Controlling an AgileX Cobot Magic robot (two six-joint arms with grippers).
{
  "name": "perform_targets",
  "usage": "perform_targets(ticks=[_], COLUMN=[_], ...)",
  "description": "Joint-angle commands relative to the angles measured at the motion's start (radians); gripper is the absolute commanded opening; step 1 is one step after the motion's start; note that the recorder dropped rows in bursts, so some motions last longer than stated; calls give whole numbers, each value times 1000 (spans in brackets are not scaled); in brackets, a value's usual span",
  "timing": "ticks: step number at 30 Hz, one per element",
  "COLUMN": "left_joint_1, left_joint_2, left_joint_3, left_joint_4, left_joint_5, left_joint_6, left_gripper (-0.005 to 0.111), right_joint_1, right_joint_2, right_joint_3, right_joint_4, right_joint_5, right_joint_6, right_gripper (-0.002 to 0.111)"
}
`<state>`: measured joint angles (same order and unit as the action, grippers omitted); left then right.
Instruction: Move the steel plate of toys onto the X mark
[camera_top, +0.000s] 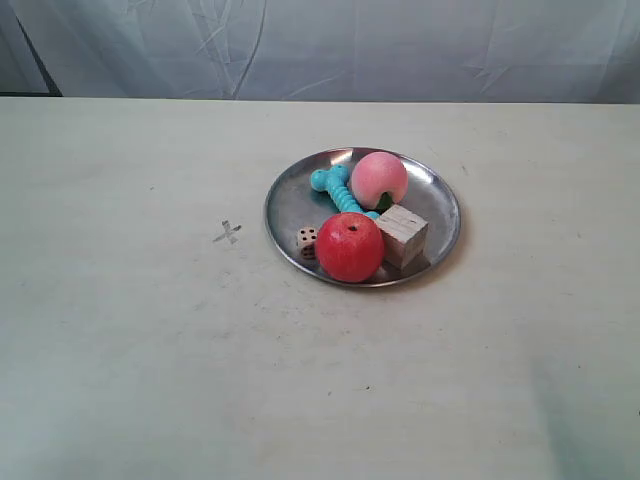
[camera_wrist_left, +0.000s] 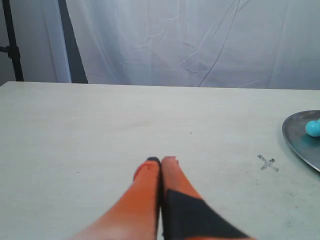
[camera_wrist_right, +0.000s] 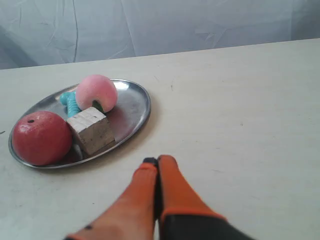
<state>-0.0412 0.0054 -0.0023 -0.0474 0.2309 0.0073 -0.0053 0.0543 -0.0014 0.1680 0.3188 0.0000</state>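
Observation:
The round steel plate (camera_top: 290, 190) lies on the pale table. It holds a red apple (camera_top: 350, 247), a pink peach (camera_top: 379, 179), a turquoise bone piece (camera_top: 334, 185), a wooden cube (camera_top: 402, 234) and a small die (camera_top: 307, 242). The grey X mark (camera_top: 228, 233) is drawn a short way from the plate's rim, at its left in the exterior view. No arm shows in that view. My left gripper (camera_wrist_left: 161, 160) is shut and empty, apart from the X mark (camera_wrist_left: 268, 163) and the plate's edge (camera_wrist_left: 295, 137). My right gripper (camera_wrist_right: 156, 161) is shut and empty, well away from the plate (camera_wrist_right: 135, 107).
A pale crumpled curtain (camera_top: 400, 45) hangs behind the table's far edge. A dark stand pole (camera_wrist_left: 11, 40) rises at the edge of the left wrist view. Bare tabletop (camera_top: 150, 380) surrounds the plate.

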Motion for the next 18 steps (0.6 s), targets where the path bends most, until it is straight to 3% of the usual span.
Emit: perform_targets(ticks=[1,5,8,12,18], left_joint_1=[0,0,0,0,0], left_joint_2=[-5,-5,-5,-5,-5], left_joint_3=[2,2,2,2,2], left_joint_4=[-2,12,156,215,185], left_joint_5=[0,-3,-26,-53,-240], left_joint_6=[-1,-1,1,1,-7], left_gripper=[0,0,0,0,0], right_joint_1=[-4,-4,-4,-4,-4], right_joint_2=[-6,-6,-6,-6,-6], right_joint_3=[1,1,1,1,1], right_joint_4=[-3,-90,-118,-117,-115], right_joint_5=[-8,-8,-8,-10,-9], right_joint_6=[0,-8,-8,-8,-8], right_gripper=[0,0,0,0,0])
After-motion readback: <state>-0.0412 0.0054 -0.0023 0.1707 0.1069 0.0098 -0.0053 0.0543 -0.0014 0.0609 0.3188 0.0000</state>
